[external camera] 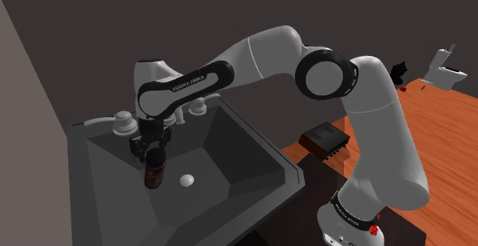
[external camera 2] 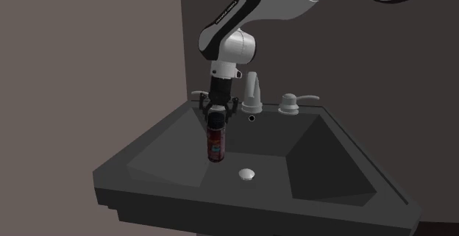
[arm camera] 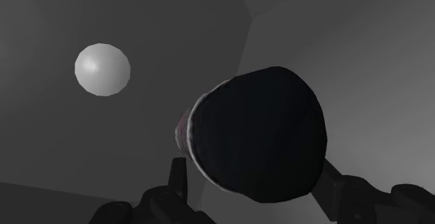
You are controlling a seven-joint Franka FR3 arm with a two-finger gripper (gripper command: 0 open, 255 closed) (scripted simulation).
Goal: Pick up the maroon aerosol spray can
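Gripper [external camera 2: 215,113] points straight down w/ fingers open around spray can [external camera 2: 215,145] at its black cap; can is upright inside sink [external camera 2: 132,190], near drain [external camera 2: 246,173]. Off basin floor yet? Can't tell.

Maroon black-capped spray can [external camera 2: 215,145] upright inside sink [external camera 2: 324,154].

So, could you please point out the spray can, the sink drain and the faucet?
maroon spray can [external camera 2: 215,145]: second exterior view, its body.
sink drain [external camera 2: 246,173]: second exterior view, its middle.
faucet spout [external camera 2: 252,90]: second exterior view, its mid-height.
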